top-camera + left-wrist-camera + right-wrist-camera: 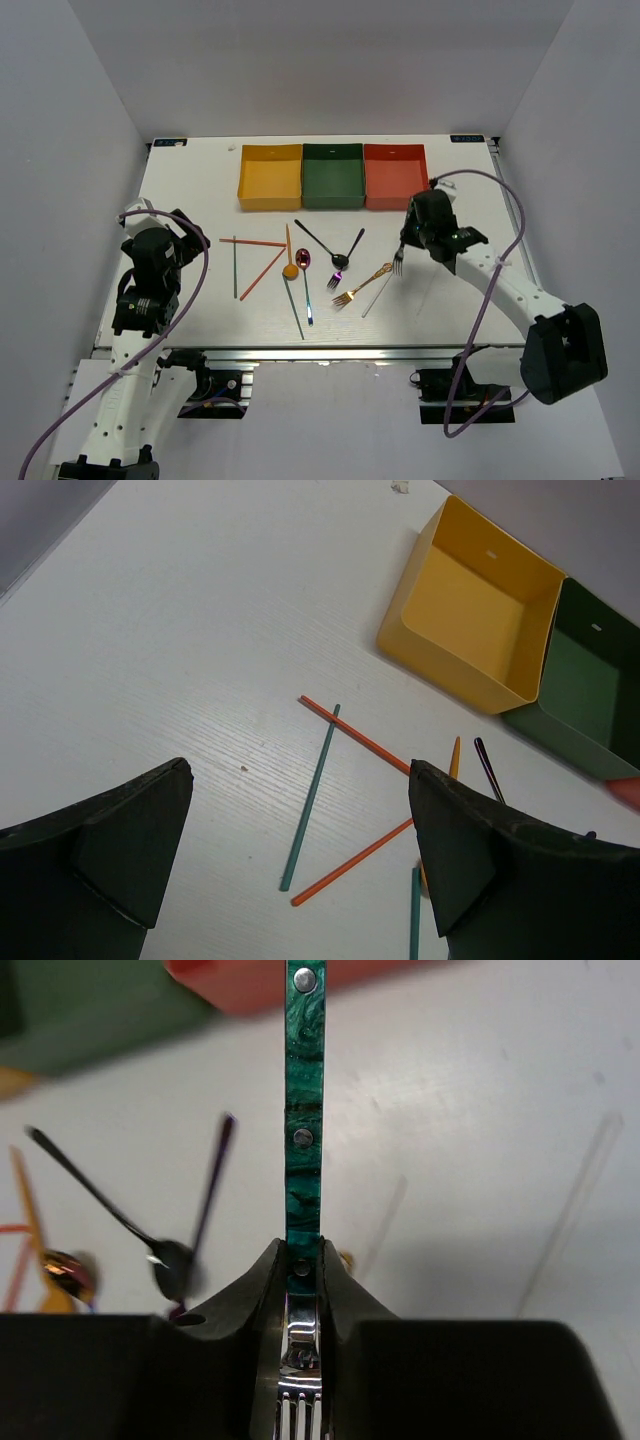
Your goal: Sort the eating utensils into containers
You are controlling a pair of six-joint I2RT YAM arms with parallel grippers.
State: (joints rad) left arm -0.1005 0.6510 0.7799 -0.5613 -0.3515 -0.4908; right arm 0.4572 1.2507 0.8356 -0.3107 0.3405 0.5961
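**Right hand's got the teal fork, left one holds nothing**

So the right hand [303,1260] is clamped tight on the teal fork [303,1110], gripping it right where the handle meets the metal neck. The handle sticks out toward the far side, its tip over the edge of the red tray [395,200], and the tines point back near. The fork's shadow falls a bit to the right of it, so it looks clear of the worktop [200,200]. From the top view that hand sits just near of the red tray, right of the pile.

The left hand [300,772] is spread wide with nothing between its fingers, over the left part of the worktop.

Everything else lies loose in the middle, near of the trays: two orange chopsticks [252,241], two grey-green ones [235,272], an orange spoon [289,255], a purple spoon [303,262], a black spoon [318,240], a purple fork, a gold fork [362,285] and a silver chopstick [377,297].

Yellow tray [270,202], green tray [332,200] and the red one sit side by side along the far edge, walls touching. The yellow one looks bare inside.
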